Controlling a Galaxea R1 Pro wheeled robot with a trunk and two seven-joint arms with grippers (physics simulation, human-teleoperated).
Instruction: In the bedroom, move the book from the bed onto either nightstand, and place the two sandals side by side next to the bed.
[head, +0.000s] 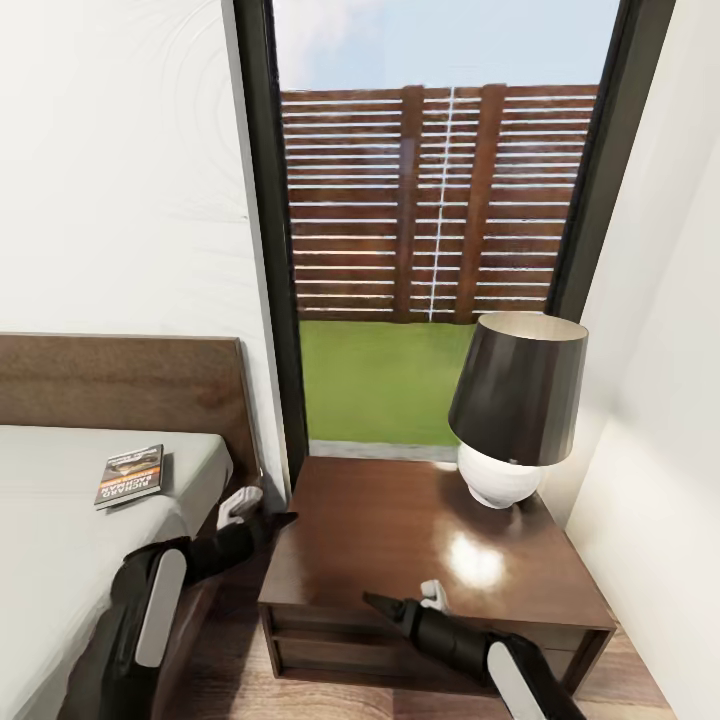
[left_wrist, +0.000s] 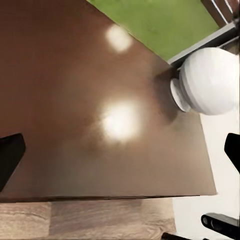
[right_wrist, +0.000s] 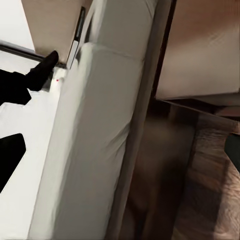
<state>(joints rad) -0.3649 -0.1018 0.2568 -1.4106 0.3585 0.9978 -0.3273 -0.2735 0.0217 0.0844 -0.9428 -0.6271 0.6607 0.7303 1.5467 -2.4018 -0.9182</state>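
The book, dark with an orange band, lies flat on the pale grey mattress of the bed near the headboard. The glossy dark-brown nightstand stands right of the bed, below the window. My left gripper hovers open at the gap between bed corner and nightstand; its wrist view looks down on the nightstand top. My right gripper is open and empty above the nightstand's front edge, pointing toward the bed side. The two sandals are out of view.
A lamp with a dark shade and a round white base occupies the nightstand's back right corner. White walls close in on the right and behind the headboard. Wood-plank floor runs between bed and nightstand.
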